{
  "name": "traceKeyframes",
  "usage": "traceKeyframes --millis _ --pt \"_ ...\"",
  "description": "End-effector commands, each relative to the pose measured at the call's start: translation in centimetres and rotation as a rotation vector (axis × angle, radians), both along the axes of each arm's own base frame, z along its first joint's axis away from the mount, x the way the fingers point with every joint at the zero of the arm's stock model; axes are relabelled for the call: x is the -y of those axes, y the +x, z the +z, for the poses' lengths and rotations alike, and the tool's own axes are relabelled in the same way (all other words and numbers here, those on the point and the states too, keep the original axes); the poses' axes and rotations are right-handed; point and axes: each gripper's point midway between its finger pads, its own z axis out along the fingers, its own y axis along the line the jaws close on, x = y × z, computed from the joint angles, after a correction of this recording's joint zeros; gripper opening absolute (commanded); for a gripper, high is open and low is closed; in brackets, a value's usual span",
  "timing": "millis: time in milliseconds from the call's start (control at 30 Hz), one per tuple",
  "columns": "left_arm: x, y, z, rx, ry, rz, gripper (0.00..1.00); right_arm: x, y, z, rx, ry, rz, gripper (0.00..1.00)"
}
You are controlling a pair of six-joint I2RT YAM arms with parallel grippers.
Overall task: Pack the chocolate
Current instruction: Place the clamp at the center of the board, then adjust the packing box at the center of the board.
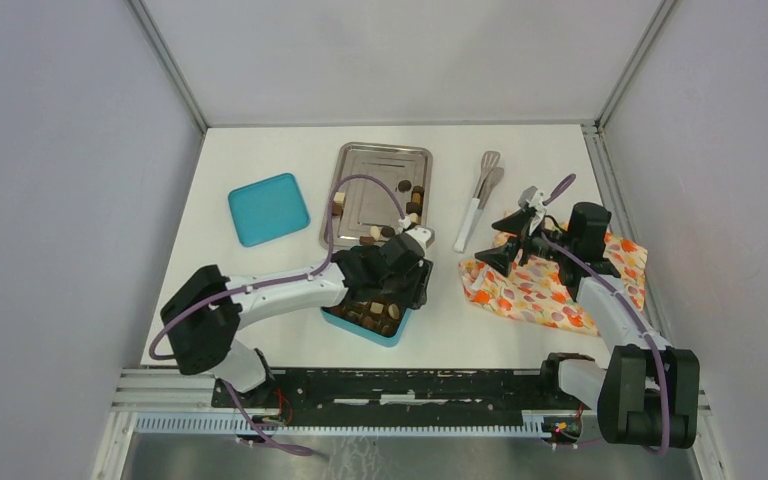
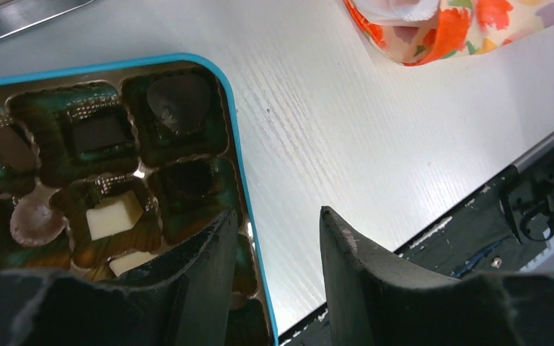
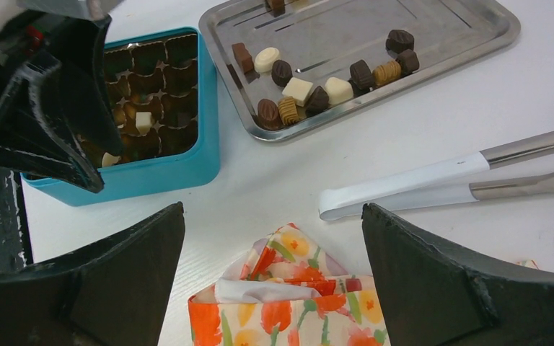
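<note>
Left hand [image 2: 278, 220] over box [image 2: 236, 144], slightly parted, empty, right hand [image 3: 273, 216] above cloth [image 3: 288, 306], wide open, empty

One steel tray [image 1: 380, 160], one teal box [image 1: 380, 338], one teal lid [image 1: 268, 208], one pair of tongs [image 1: 478, 200] and one floral cloth [image 1: 530, 295] are seen; fourteen chocolate pieces [image 3: 298, 90] are counted on the tray.

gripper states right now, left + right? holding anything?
Left gripper: open, empty, over the corner of the teal box.
Right gripper: wide open, empty, above the floral cloth.
</note>
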Motion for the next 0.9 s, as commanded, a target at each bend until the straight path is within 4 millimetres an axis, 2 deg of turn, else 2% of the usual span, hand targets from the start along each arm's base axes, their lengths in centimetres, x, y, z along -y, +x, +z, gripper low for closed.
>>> traceKeyframes --millis 0,133,267,433,567,767,867 --pt "1.4 1.1 -0.3 0.005 0.027 0.007 0.52 -0.1 0.4 1.4 0.047 -0.011 0.025 0.98" --pt "1.2 1.7 -1.6 0.011 0.092 0.009 0.53 -0.1 0.4 0.8 0.023 -0.008 0.031 0.98" --pt "2.4 1.3 -1.4 -0.013 0.057 -0.019 0.53 -0.2 0.4 0.5 0.005 -0.009 0.036 0.98" --pt "5.9 0.4 0.7 -0.058 -0.119 -0.087 0.52 -0.1 0.4 0.0 -0.011 -0.017 0.041 0.98" --pt "8.8 0.6 1.8 -0.078 -0.218 -0.124 0.53 0.2 0.7 -0.5 -0.028 -0.046 0.023 0.98" --pt "13.1 2.5 3.0 -0.098 -0.369 -0.161 0.54 1.4 1.8 -1.5 -0.071 -0.098 -0.063 0.98" --pt "14.2 3.1 5.7 -0.042 -0.447 -0.18 0.54 1.9 2.3 -1.8 -0.085 -0.126 -0.084 0.98"
